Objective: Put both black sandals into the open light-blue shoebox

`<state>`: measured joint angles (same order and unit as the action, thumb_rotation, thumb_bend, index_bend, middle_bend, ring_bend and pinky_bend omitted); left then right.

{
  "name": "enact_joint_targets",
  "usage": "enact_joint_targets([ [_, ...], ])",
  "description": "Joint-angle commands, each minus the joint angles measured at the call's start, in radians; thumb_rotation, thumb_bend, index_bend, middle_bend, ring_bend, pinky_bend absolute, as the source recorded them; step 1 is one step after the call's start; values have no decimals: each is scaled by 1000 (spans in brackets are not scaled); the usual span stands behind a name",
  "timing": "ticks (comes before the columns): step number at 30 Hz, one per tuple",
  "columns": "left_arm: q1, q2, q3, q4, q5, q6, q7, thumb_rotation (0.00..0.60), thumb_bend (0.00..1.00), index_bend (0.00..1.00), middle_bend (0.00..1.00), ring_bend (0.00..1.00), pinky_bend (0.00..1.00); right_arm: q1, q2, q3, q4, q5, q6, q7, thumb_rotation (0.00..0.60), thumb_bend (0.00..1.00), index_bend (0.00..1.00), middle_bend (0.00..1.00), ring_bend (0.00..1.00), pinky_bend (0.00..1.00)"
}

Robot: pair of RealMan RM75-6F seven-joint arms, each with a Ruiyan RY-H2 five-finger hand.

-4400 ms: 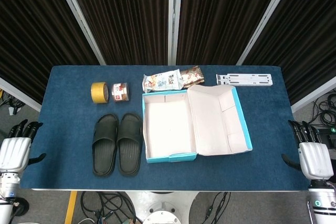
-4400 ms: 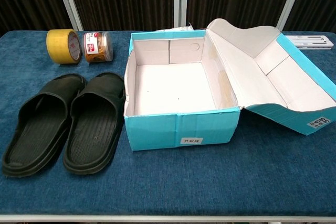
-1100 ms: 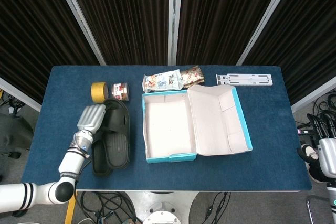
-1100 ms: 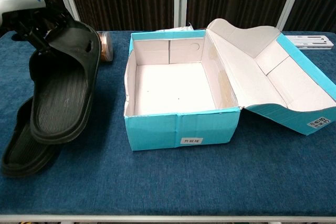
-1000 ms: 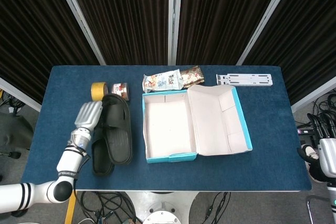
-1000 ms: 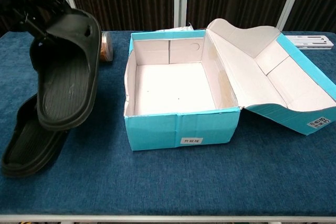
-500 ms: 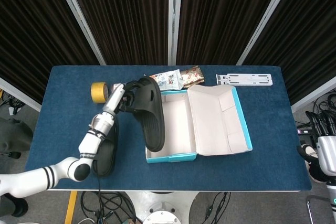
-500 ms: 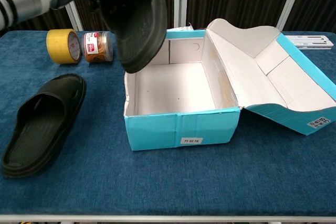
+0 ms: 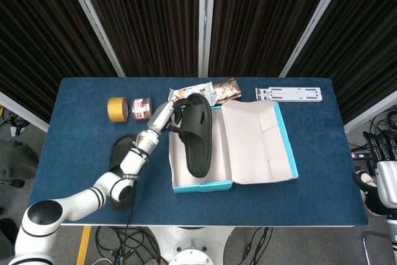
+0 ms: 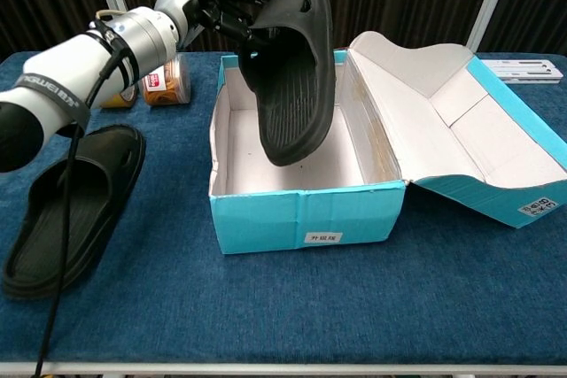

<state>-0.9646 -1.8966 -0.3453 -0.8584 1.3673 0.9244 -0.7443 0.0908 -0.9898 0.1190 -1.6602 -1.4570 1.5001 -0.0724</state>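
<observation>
My left hand (image 10: 226, 2) (image 9: 166, 115) grips one black sandal (image 10: 294, 77) (image 9: 197, 136) by its strap end and holds it tilted, heel down, above the inside of the open light-blue shoebox (image 10: 301, 214) (image 9: 201, 185). The other black sandal (image 10: 71, 205) (image 9: 121, 153) lies flat on the blue table, left of the box, partly hidden by my left arm in the head view. My right hand (image 9: 386, 181) hangs off the table's right edge with its fingers apart and nothing in it.
A yellow tape roll (image 9: 117, 109) and a small jar (image 9: 142, 108) stand behind the lying sandal. Snack packets (image 9: 205, 93) lie behind the box. A white flat bracket (image 9: 289, 94) sits at the back right. The box lid (image 10: 461, 126) lies open to the right.
My left hand has carried the sandal to the right, from over the box's left wall to above its inside. The other sandal and the right hand have stayed put.
</observation>
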Motion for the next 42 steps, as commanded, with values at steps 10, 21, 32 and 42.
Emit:
enact_joint_targets([
  [10, -67, -187, 37, 281, 44, 71, -107, 600, 17, 471, 425, 601, 661, -5, 5, -1, -17, 6, 2, -10, 600, 80, 6, 129, 15, 95],
  [21, -84, -253, 11, 331, -18, 7, -130, 600, 8, 471, 425, 601, 659, -7, 13, -1, -32, 9, 6, -20, 600, 80, 7, 129, 16, 96],
  [32, -73, -284, 33, 343, -34, -58, -115, 600, 4, 477, 437, 602, 657, -6, 17, -1, -42, 12, 0, -28, 600, 80, 7, 129, 15, 96],
  [42, -82, -286, 27, 339, -64, -135, -32, 600, 1, 468, 439, 599, 633, -9, 21, -2, -45, 11, 4, -26, 600, 80, 6, 129, 15, 95],
])
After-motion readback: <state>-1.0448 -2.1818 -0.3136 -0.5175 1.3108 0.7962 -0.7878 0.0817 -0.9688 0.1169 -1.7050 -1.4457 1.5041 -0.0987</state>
